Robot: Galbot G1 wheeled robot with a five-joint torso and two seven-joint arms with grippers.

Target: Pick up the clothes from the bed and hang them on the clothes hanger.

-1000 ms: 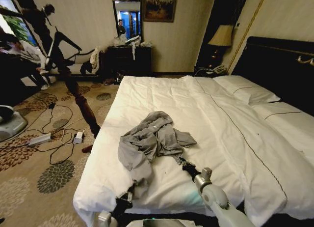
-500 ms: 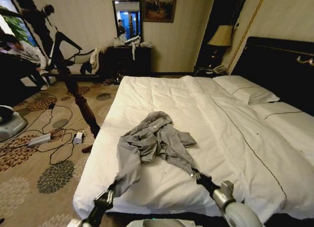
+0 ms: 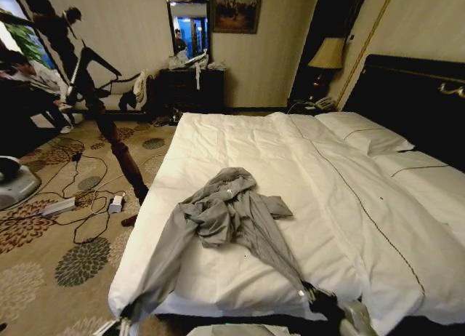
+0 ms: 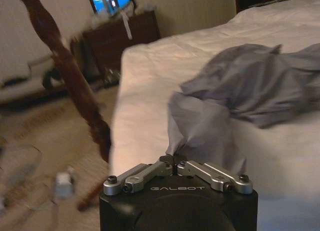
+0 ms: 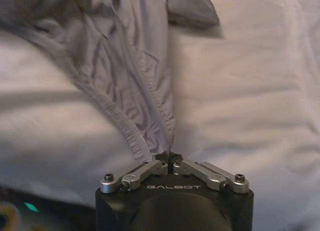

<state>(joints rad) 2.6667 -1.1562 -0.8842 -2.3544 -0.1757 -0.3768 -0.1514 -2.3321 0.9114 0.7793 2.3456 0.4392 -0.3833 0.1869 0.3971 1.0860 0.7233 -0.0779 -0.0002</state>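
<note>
The clothes, one light grey shirt [image 3: 227, 211], lie crumpled on the white duvet of the bed [image 3: 341, 198], with two parts stretched toward the foot edge. My left gripper [image 3: 128, 316] is at the bed's left front corner, shut on one stretched part [image 4: 200, 126]; its fingertips [image 4: 174, 163] pinch the fabric. My right gripper [image 3: 320, 300] sits at the foot edge, shut on the other part [image 5: 150, 106], fabric pinched at its tips [image 5: 169, 158]. A thin black shape that looks like the clothes hanger [image 3: 96, 62] hangs by the pole at the far left.
A dark turned wooden pole [image 3: 116, 143] leans beside the bed's left side. Cables and a power strip [image 3: 59, 205] lie on the patterned carpet. A dark dresser [image 3: 190, 85] stands at the far wall, and the black headboard [image 3: 414, 96] and pillows at right.
Both grippers have drawn back toward me and apart, pulling the shirt's two gripped parts taut. The left one has risen past the bed's corner; the shirt's bulk has spread out.
</note>
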